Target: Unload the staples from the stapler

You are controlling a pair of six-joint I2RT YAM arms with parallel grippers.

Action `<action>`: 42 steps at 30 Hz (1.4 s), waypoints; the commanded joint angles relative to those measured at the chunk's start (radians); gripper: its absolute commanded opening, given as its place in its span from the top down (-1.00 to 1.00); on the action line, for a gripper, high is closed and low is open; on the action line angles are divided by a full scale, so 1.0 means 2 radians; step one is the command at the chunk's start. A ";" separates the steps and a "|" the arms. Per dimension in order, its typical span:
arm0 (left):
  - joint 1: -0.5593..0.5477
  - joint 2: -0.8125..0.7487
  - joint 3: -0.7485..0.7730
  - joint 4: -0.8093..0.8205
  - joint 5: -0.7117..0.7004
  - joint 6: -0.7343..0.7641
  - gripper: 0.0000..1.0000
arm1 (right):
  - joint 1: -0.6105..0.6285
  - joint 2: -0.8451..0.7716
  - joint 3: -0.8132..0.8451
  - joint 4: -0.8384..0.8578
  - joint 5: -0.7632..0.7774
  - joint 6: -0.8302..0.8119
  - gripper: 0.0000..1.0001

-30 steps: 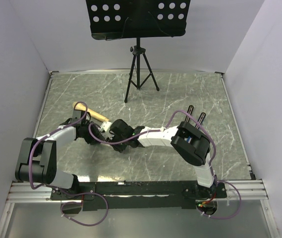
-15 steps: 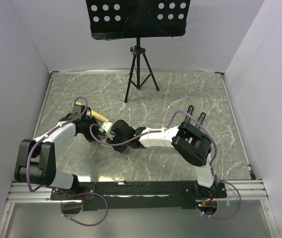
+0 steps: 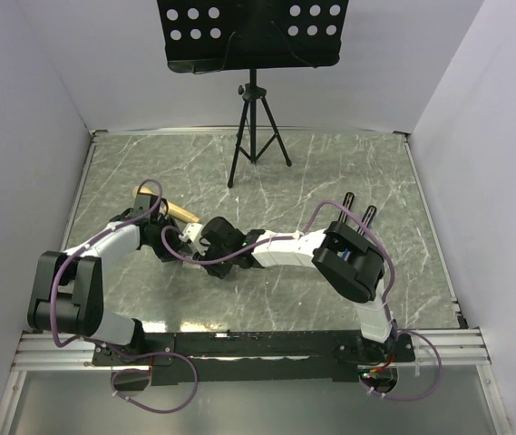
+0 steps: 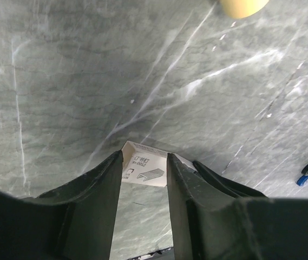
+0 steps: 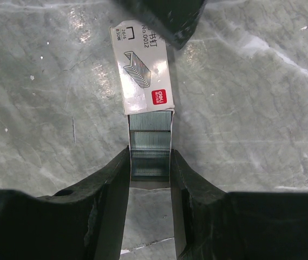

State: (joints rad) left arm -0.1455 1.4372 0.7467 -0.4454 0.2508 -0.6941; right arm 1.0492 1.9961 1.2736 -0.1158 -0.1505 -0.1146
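Staples (image 5: 150, 146), a grey metallic block toward 9 o'clock of the table's (image 3: 330, 172) middle, poke partway out of the white staple box (image 5: 142, 70) at their 10 o'clock. The right gripper (image 5: 150, 165) clenches the block and the left gripper (image 4: 144, 165) is closing on the box. Extraction looks begun, not finished.

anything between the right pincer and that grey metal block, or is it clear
Nothing visible stands between them. The right pincer is shut on the grey metal block, with a finger against each side. The block's far end sits inside the white box, which the left pincer is closing on.
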 commanded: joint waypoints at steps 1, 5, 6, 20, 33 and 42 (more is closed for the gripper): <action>-0.004 0.008 -0.007 0.004 0.003 0.007 0.17 | 0.005 0.019 0.020 -0.017 -0.030 -0.009 0.33; -0.007 0.011 -0.011 0.012 0.016 0.003 0.21 | 0.006 0.019 0.023 -0.017 -0.030 -0.009 0.33; -0.008 0.011 -0.013 0.017 0.024 0.000 0.22 | 0.006 0.018 0.023 -0.016 -0.030 -0.010 0.33; -0.013 0.013 -0.021 0.036 0.036 -0.006 0.27 | 0.009 0.009 0.017 -0.016 -0.067 -0.032 0.33; -0.023 0.011 -0.020 0.038 0.036 -0.010 0.28 | 0.015 -0.002 0.002 0.004 -0.061 -0.028 0.33; -0.032 0.005 -0.014 0.036 0.034 -0.010 0.28 | 0.015 -0.003 0.013 -0.013 -0.058 -0.030 0.32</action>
State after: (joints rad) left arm -0.1810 1.4578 0.7067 -0.4049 0.2802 -0.6964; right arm 1.0492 2.0010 1.2884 -0.1425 -0.2047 -0.1768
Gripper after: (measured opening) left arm 0.364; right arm 0.390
